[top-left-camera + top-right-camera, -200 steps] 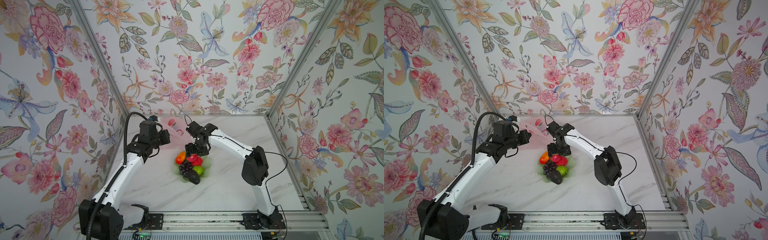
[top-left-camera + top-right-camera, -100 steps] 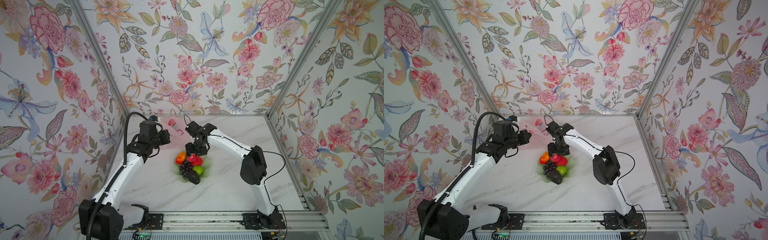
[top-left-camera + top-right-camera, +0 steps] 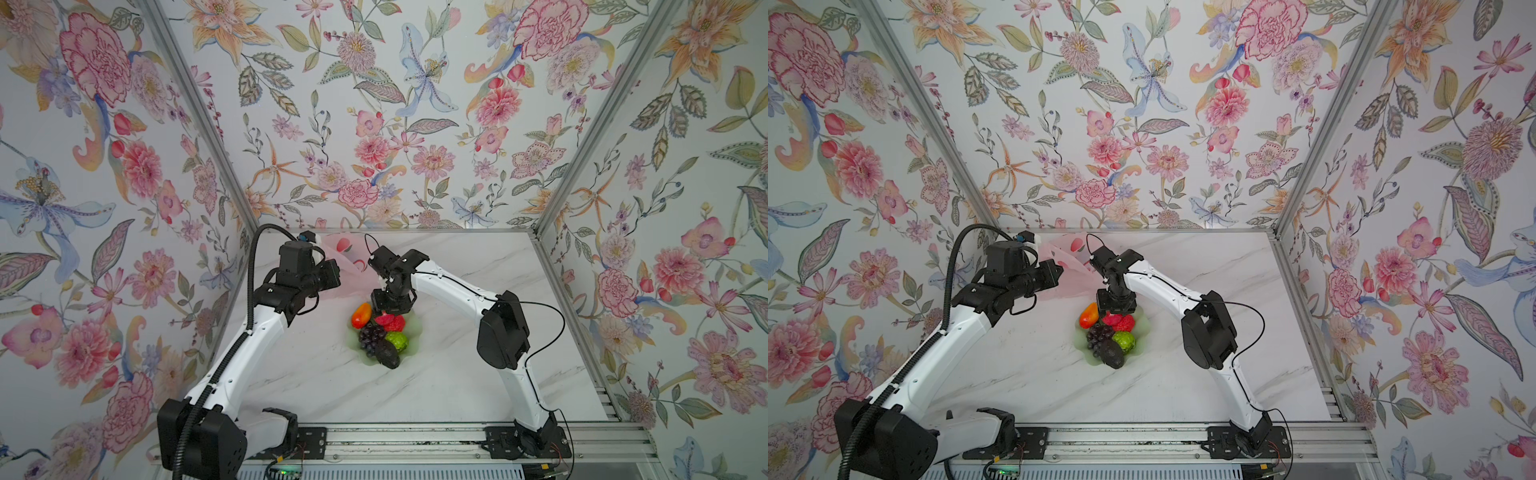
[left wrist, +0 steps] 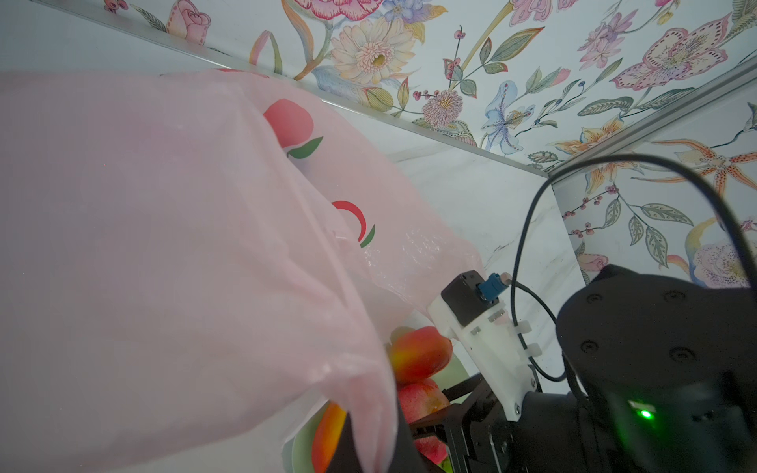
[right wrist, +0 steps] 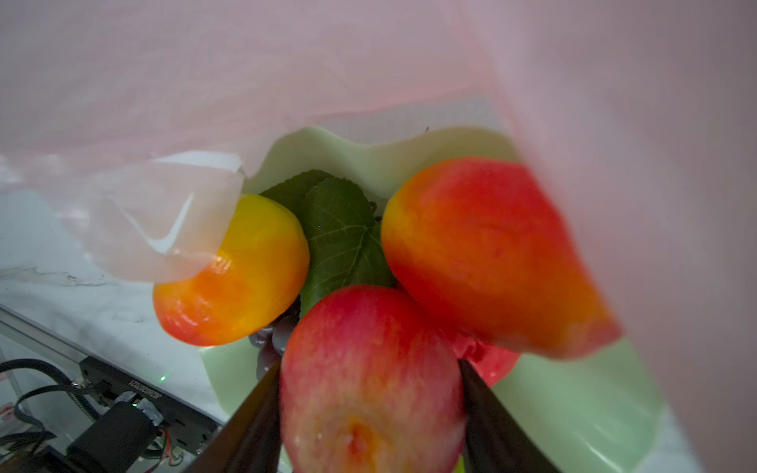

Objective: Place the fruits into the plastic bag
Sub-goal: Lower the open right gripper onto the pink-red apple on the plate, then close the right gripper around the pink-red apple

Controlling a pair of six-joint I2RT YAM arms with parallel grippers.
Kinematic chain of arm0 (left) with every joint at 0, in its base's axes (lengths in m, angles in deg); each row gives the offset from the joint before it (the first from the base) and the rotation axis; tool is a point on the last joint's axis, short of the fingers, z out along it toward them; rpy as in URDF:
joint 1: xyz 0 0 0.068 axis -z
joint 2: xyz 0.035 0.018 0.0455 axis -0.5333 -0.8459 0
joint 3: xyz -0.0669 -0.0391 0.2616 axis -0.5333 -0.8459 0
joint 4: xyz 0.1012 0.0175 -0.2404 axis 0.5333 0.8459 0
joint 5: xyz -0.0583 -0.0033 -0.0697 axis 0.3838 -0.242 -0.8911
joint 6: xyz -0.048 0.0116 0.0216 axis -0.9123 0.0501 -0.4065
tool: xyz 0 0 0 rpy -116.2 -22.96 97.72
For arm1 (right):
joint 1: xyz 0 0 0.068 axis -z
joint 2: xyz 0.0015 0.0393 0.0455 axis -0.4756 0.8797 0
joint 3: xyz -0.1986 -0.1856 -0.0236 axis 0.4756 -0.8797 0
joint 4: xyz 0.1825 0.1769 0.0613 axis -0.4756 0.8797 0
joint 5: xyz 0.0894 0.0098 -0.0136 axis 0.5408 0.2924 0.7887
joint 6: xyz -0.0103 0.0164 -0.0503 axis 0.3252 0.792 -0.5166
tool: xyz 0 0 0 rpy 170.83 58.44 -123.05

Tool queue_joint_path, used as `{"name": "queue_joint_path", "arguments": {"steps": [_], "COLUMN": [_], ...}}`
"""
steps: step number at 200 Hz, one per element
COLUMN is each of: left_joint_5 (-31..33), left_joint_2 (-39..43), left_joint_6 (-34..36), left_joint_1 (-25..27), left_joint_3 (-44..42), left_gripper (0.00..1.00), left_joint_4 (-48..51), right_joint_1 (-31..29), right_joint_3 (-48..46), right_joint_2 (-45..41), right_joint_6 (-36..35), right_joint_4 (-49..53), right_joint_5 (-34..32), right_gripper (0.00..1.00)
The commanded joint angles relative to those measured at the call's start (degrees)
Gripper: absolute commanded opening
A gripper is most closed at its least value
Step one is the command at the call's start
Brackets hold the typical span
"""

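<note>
- My left gripper (image 3: 333,277) pinches the bag (image 3: 353,266), raised upper-left of centre.
- My right gripper (image 5: 370,393) clamps the peach (image 5: 368,336) in the dish (image 5: 368,159), centre.
- No fruits (image 3: 380,334) look bagged yet; all are left.

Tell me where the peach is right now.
In the right wrist view the peach sits in the green dish, between the fingers of the right pincer, beside the red-orange mango.
</note>
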Motion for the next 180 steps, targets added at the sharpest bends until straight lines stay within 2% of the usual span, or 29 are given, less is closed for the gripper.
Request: {"name": "queue_joint_path", "arguments": {"steps": [1, 66, 93, 124, 148, 180], "left_joint_5": [-0.95, -1.85, -2.57, -3.06, -3.04, -3.00], "left_joint_2": [0.95, 1.43, 1.60, 2.19, 2.31, 2.23], "left_joint_6": [0.01, -0.60, -0.65, -0.51, -0.04, 0.71], "left_joint_1": [0.11, 0.13, 0.13, 0.22, 0.80, 1.55], "left_joint_3": [0.39, 0.38, 0.17, -0.14, 0.09, 0.81], "left_gripper": [0.00, 0.00, 0.00, 0.00, 0.00, 0.00], "left_joint_4": [-0.35, -1.10, -1.69, -1.90, -1.99, -2.00], "right_joint_1": [-0.34, 0.02, 1.39, 3.39, 4.04, 4.27], "right_joint_3": [-0.47, -7.73, -13.78, -19.15, -17.87, -12.63], "right_joint_2": [-1.42, -9.86, -16.30, -22.09, -21.18, -14.81], "right_joint_6": [0.48, 1.84, 4.58, 11.52, 16.55, 21.39], "right_joint_4": [1.42, -0.53, -5.38, -16.88, -23.91, -30.29], "right_joint_5": [-0.21, 1.25, 6.29, 14.15, 18.09, 21.88], "right_gripper": [0.53, 0.50, 0.50, 0.49, 0.49, 0.48]}}
